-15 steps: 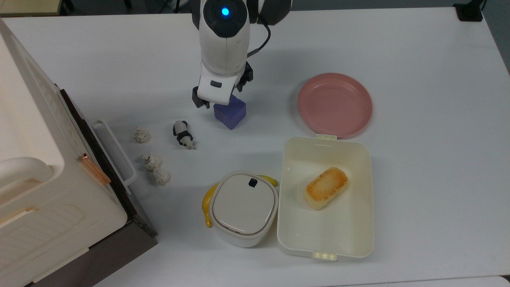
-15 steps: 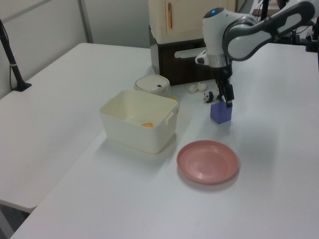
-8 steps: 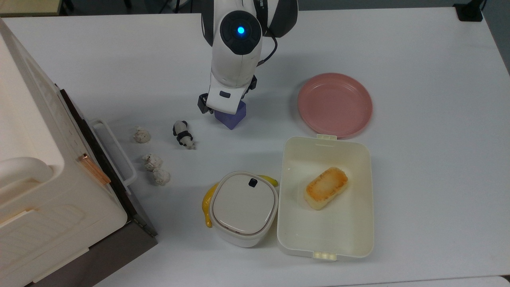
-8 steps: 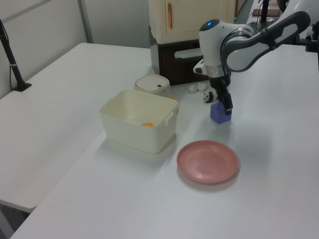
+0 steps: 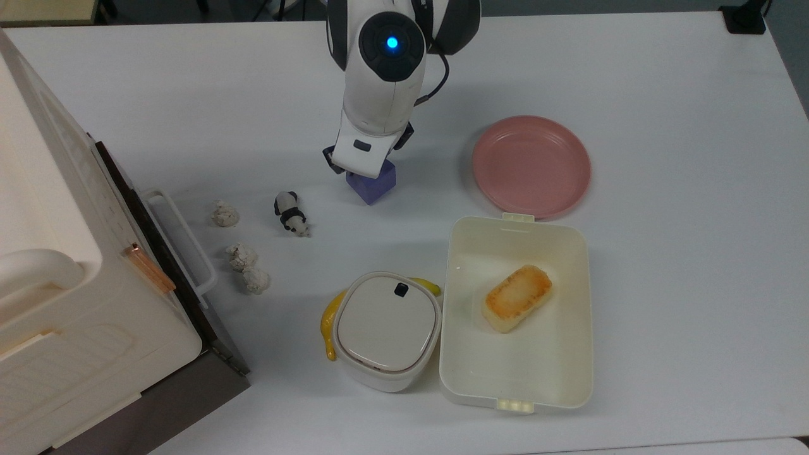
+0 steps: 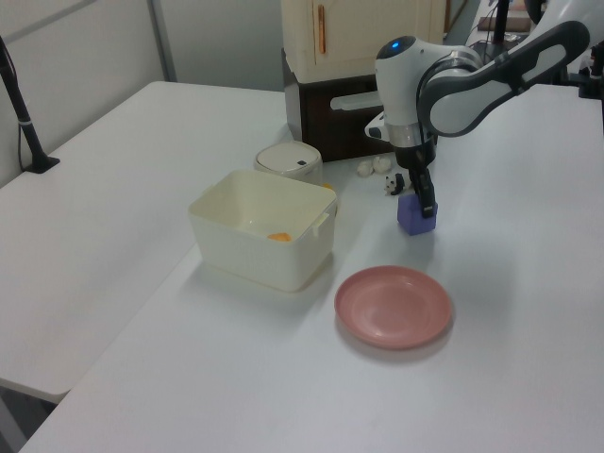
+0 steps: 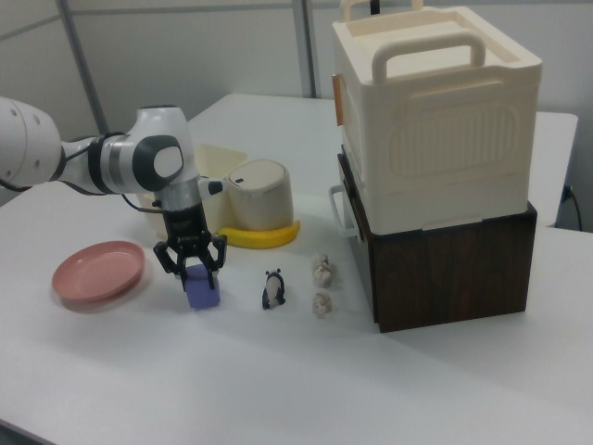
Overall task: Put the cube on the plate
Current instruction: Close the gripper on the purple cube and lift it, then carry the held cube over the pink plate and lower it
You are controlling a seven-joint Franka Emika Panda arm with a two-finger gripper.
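Item: cube (image 7: 203, 292), on the table beside the panda toy (image 7: 272, 289), apart from the plate (image 7: 97, 269). Your gripper (image 7: 190, 269) straddles it, fingers closed on it.

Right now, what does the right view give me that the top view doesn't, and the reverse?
Right view: a side-on look at the pincer, closed, fingers gripping the cube; also the front of the cream handled case stacked on a dark cabinet.
Top view: the inside of the lunch box, with a browned bread-like piece lying in it.
Both: the cube on the table, apart from the plate, plus the panda figure and the banana.
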